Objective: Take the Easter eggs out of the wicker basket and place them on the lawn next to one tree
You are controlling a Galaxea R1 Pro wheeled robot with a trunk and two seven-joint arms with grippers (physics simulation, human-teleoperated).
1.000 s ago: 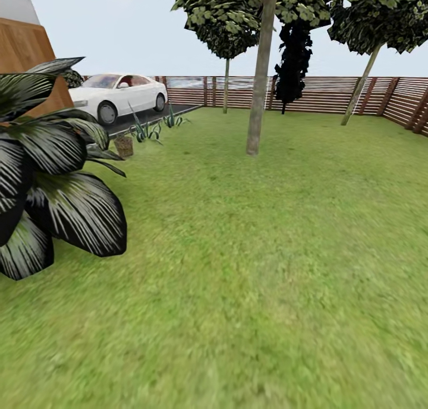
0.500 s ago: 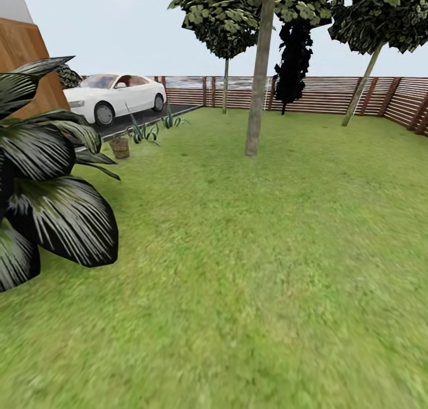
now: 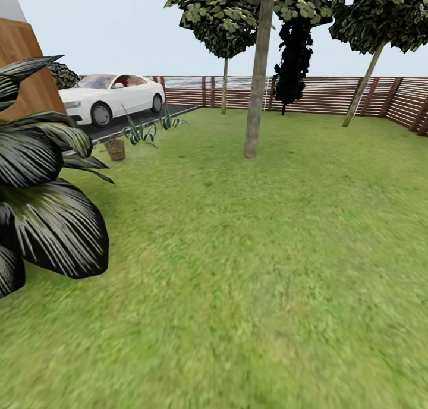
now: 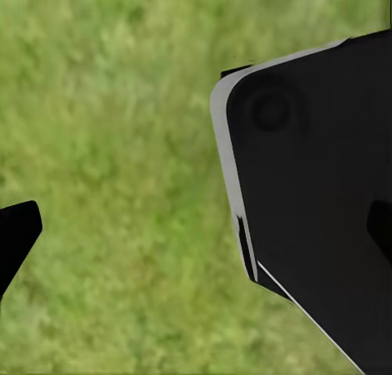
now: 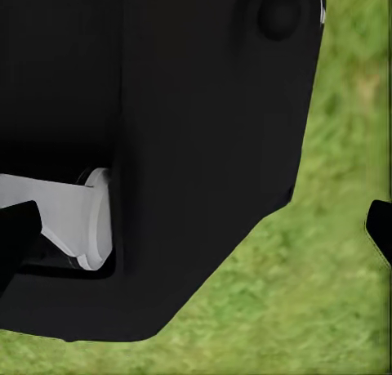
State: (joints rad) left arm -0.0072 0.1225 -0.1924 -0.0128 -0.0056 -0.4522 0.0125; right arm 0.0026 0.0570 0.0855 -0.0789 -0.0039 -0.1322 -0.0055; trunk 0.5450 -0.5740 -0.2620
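From my head I look over the lawn [image 3: 249,266] of the garden: the wicker basket [image 3: 115,149] stands small and brown far ahead on my left side, near the edge of the grass, just before the spiky plants [image 3: 142,132] and the white car [image 3: 113,97]. At this range I cannot tell whether eggs lie in it. The tree [image 3: 257,82] with the thick pale mottled trunk rises straight ahead, well apart from the basket, with the slatted fence [image 3: 321,94] behind it and a big dark-leaved plant [image 3: 41,207] close on my left. I judge I am on the approach; next I must roll toward the basket until it sits under my arms. My left wrist looks down on grass, with a dark fingertip [image 4: 15,238] at the edge and black robot body [image 4: 318,203] beside it; nothing is held there, but how wide the fingers stand I cannot tell. My right wrist shows black housing [image 5: 163,146] over grass and a sliver of fingertip [image 5: 380,228], its opening likewise unclear.
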